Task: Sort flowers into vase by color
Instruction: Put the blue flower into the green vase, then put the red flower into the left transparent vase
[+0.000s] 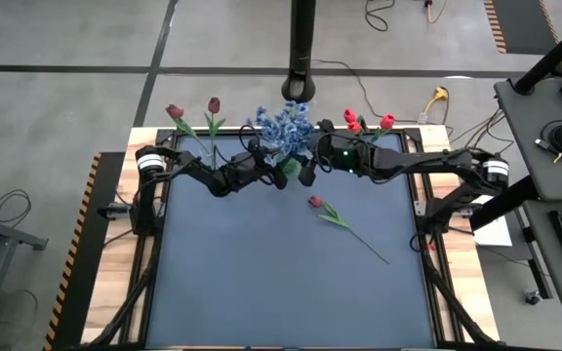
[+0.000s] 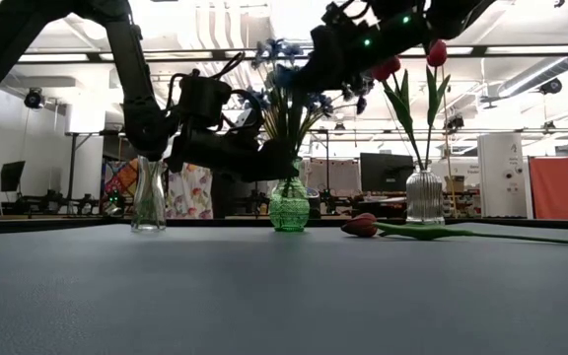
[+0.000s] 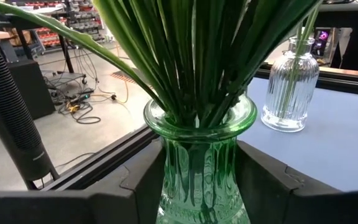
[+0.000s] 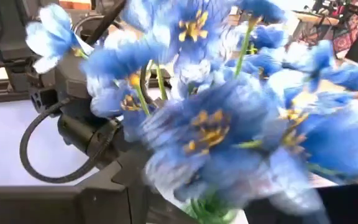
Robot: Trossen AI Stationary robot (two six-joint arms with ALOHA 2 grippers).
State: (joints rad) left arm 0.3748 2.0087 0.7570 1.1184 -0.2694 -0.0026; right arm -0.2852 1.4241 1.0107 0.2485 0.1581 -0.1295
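1. Two dark arms meet at the upper centre of the high view, over a green glass vase (image 2: 290, 207) packed with blue blossoms (image 1: 283, 127) at the far edge of the tabletop (image 1: 261, 273).
2. The left tool (image 3: 197, 186) is clamped on the green vase: in the left wrist view its two dark fingers (image 3: 135, 186) press against the ribbed glass on either side, with green stems rising out of the neck.
3. The right tool (image 1: 307, 171) hovers just right of the blue bunch, near the vase mouth; its wrist view is filled with blurred blue petals, and its fingers stand partly apart.
4. A clear vase (image 2: 149, 202) at centre left of the low view holds two maroon tulips (image 1: 213, 104), seen at upper left of the tabletop in the high view.
5. A second clear ribbed vase (image 2: 425, 197) at centre right of the low view holds red tulips (image 1: 351, 119).
6. One more tulip (image 1: 315, 202) lies flat on the blue-grey tabletop right of centre, its long green stem trailing toward the lower right, well apart from both tools.
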